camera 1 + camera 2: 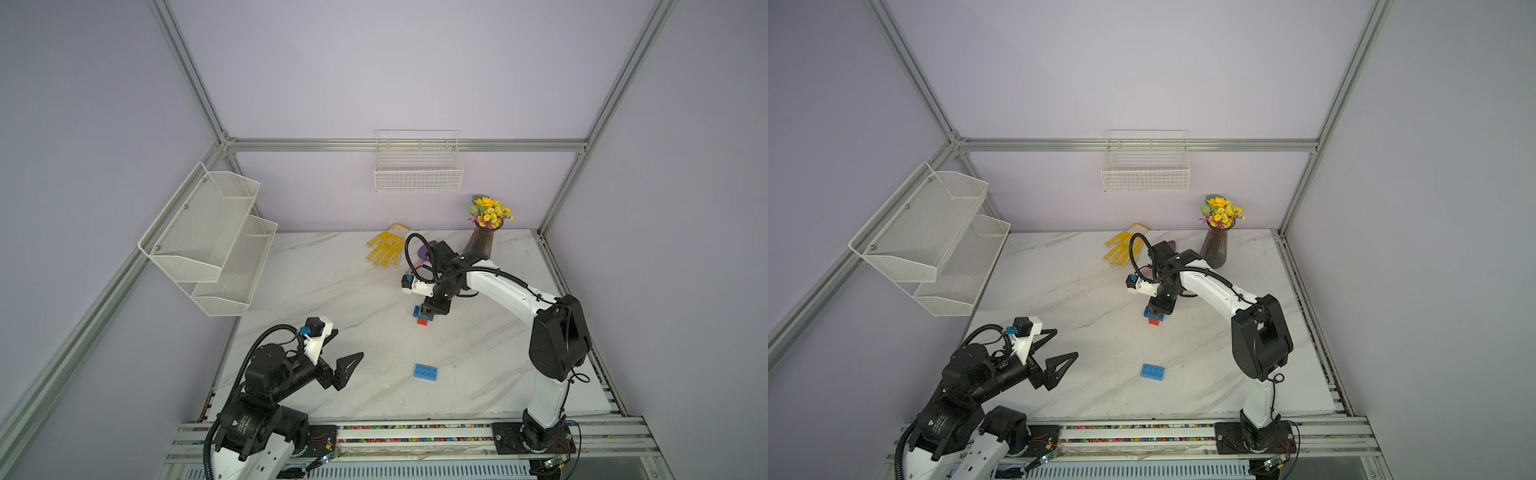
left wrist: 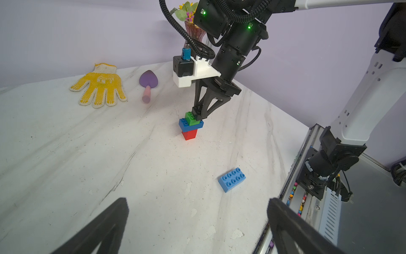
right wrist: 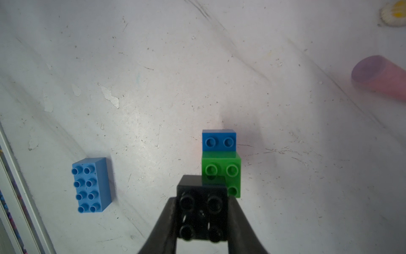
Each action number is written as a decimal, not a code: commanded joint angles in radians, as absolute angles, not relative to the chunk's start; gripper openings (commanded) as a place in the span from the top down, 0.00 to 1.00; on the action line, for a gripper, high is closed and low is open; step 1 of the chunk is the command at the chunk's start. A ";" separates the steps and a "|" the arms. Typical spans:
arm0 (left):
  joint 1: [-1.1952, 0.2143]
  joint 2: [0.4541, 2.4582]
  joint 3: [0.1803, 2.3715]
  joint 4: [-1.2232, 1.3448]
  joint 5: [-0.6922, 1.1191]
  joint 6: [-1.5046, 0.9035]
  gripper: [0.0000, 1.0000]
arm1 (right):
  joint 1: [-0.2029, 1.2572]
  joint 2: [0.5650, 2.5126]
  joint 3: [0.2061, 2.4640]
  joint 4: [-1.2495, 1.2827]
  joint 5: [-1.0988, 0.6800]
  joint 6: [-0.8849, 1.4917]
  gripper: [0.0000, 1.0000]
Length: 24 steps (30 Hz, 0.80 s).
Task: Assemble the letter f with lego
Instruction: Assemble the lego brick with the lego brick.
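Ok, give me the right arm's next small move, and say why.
Probably shift the black brick sideways until it sits squarely over the green brick, before pressing down. The right gripper has its jaws shut on it. In the right wrist view it seems to overlap only one corner of the green brick, with three green studs showing uncovered.
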State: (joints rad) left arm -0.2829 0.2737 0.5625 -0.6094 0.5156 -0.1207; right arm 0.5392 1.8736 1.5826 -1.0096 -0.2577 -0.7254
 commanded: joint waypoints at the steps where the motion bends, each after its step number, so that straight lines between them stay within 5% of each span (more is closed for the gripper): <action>1: -0.287 0.280 0.565 -0.592 0.522 -0.126 0.00 | 0.534 1.837 1.577 -0.988 -0.284 -0.724 0.92; 24: -0.288 0.282 0.565 -0.592 0.515 -0.127 0.00 | 0.508 1.842 1.528 -0.914 -0.302 -0.735 0.92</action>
